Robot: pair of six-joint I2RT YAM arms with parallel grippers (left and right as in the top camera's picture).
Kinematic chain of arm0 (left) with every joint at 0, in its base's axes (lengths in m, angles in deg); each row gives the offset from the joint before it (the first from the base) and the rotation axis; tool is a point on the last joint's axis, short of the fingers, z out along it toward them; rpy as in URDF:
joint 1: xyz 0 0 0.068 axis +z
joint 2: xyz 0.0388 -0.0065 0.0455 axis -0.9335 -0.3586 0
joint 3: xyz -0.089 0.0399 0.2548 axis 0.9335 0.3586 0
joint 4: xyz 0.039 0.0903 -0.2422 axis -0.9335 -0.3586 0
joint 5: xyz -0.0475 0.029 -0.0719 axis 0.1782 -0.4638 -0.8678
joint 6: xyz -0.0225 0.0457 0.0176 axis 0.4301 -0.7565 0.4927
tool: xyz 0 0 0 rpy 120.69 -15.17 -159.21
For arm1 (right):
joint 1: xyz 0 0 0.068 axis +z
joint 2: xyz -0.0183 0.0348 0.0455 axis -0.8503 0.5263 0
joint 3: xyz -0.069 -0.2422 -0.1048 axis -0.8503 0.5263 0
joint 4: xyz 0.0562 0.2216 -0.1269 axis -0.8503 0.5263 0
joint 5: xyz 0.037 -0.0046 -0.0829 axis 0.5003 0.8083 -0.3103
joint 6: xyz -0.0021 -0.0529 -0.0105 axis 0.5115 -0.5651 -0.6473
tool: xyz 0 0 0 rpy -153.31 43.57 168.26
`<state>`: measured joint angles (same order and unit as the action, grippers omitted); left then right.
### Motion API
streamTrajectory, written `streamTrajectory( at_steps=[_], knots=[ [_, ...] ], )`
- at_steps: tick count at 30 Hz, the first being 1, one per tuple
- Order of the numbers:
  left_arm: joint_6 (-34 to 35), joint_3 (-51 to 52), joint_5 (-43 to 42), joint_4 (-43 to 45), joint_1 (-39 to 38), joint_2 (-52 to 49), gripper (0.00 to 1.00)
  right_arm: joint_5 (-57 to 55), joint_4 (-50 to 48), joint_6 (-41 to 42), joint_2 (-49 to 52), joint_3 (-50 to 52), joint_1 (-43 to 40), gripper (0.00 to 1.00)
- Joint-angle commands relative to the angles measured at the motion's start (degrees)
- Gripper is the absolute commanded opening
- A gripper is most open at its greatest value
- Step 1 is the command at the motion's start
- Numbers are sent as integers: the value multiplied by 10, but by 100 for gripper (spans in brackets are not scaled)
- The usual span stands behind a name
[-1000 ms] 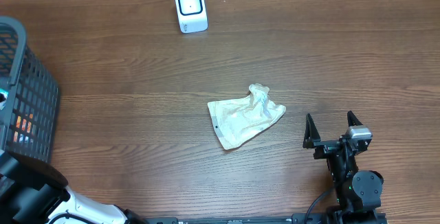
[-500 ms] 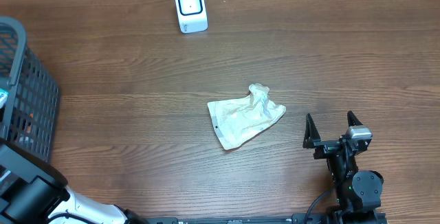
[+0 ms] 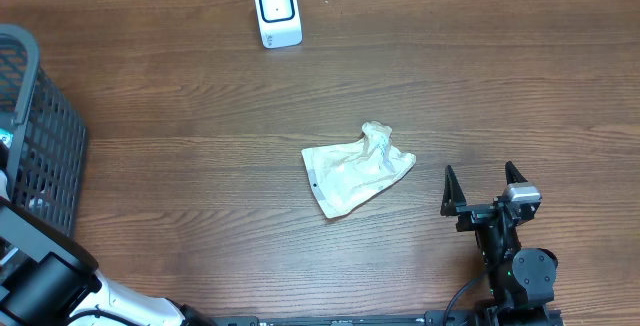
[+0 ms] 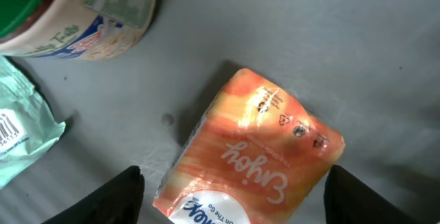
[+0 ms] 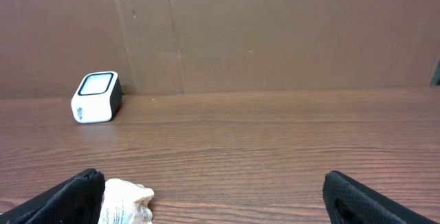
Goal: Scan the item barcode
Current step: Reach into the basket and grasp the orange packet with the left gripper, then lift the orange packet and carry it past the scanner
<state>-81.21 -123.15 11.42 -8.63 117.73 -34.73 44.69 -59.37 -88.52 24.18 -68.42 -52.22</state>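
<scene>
The left wrist view looks down into the basket. An orange snack packet point(image 4: 254, 148) lies on its grey floor, printed side up. My left gripper point(image 4: 234, 196) hangs open over it, one black finger point(image 4: 117, 200) left of the packet and the other at its right edge. The white barcode scanner point(image 3: 277, 11) stands at the table's far edge, also seen in the right wrist view point(image 5: 97, 97). My right gripper point(image 3: 486, 188) rests open at the front right, nothing between its fingers point(image 5: 220, 203).
A dark mesh basket point(image 3: 30, 126) stands at the left edge. Inside it are a tub with a green lid point(image 4: 75, 11) and a mint-green packet with a barcode point(image 4: 20, 138). A crumpled white pouch point(image 3: 355, 171) lies mid-table.
The left arm has shifted a little further over the basket, covering the orange patch seen through the mesh before. The right arm and the white pouch have not moved.
</scene>
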Motion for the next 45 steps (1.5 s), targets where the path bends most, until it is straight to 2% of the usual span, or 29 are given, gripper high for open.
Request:
streamTrajectory(
  at_steps=[1,11,14,15,16,18,20,25,27,34,39,45],
  knots=[
    [-20,11,-14,3,-7,1,65,-5,-2,-1,-4,6,-2,100],
    [-29,14,-14,5,-7,-33,65,-5,-2,-1,-4,6,-2,100],
    [-29,14,-14,6,-8,-42,50,-5,-2,-1,-4,6,-2,100],
    [-29,14,-14,7,-8,-42,40,-5,-2,-1,-4,6,-2,100],
    [-29,13,-14,7,-8,-41,34,-5,-2,-1,-4,6,-2,100],
    [-29,12,-14,8,-8,-41,13,-5,-2,-1,-4,6,-2,100],
    [-29,9,-14,6,-8,-41,4,-5,-2,-1,-4,6,-2,100],
    [-23,-18,-15,-26,-8,-39,4,-5,-2,-1,-4,6,-2,100],
    [12,-47,-17,-61,-8,-38,4,-5,-2,-1,-4,6,-2,100],
    [67,-239,-73,-231,-8,-35,4,-5,-2,-1,-4,6,-2,100],
    [108,-413,-177,-344,-8,-31,4,-5,-2,-1,-4,6,-2,100],
    [111,-624,-366,-471,-9,-29,4,-5,-2,-1,-4,6,-2,100]
  ],
)
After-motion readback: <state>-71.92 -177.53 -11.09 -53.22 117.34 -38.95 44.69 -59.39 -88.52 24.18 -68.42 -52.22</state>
